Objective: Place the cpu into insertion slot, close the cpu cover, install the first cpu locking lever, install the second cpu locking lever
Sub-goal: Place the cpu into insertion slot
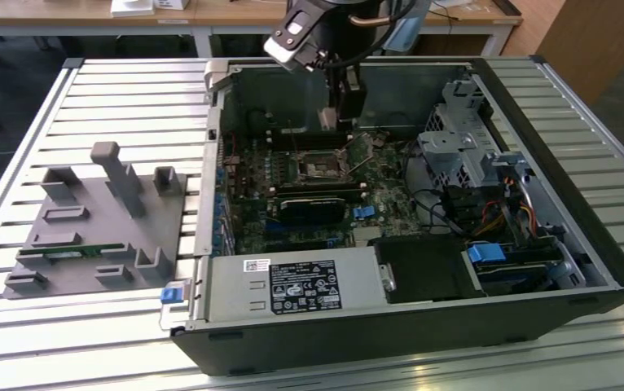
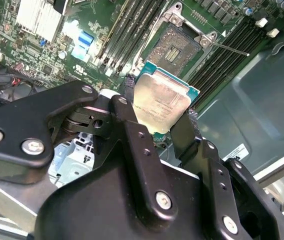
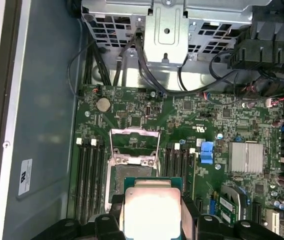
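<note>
An open computer case [image 1: 399,346] lies on the slatted bench [image 1: 127,90], toward the edge on the exterior view's right. A grey holder block [image 1: 94,220] sits close beside the case, near the opposite edge. The green circuit board [image 3: 207,115] covers the case floor.

The gripper [image 1: 340,122] hangs inside the case near its far wall, its jaws pinching the chip [image 2: 162,102] by two opposite edges. The chip is held in the air above the board, apart from the socket [image 2: 174,47] and seemingly a little to one side of it. The socket is bare, and its cover [image 3: 134,132] stands swung open.

The chip is slightly rectangular, so it has a long axis. Its metal top faces both wrist cameras and its underside faces the board. In the first wrist view its edges run roughly parallel to the socket's.

The grip is only on thin edges, so the chip could slip or twist. If it came down skewed or off-centre, it could bend the socket's contacts. The raised cover and the thin lever [image 2: 232,49] beside the socket could also catch a finger.
</note>
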`<act>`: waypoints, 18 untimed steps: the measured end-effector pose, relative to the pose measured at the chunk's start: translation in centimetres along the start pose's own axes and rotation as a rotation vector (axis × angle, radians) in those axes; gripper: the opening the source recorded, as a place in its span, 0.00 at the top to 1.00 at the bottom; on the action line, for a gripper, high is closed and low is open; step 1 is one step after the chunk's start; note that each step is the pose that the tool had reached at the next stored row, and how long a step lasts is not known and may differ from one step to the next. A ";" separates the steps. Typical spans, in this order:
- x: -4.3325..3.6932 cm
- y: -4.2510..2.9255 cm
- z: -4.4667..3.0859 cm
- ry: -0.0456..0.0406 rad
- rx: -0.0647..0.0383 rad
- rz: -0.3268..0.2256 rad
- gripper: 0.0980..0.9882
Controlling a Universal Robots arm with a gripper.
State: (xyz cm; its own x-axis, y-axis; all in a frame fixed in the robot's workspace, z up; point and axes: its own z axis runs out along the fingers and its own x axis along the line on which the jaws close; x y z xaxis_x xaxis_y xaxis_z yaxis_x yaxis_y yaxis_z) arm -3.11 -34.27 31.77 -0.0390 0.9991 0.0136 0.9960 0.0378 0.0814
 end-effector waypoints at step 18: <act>0.02 -0.12 1.14 -0.0090 0.000 0.022 0.51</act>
State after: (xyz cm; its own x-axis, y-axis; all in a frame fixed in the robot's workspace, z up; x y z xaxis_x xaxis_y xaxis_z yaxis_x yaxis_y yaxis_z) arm -3.14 -34.23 30.62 -0.0161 0.9999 0.0064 0.9966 0.0155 0.0811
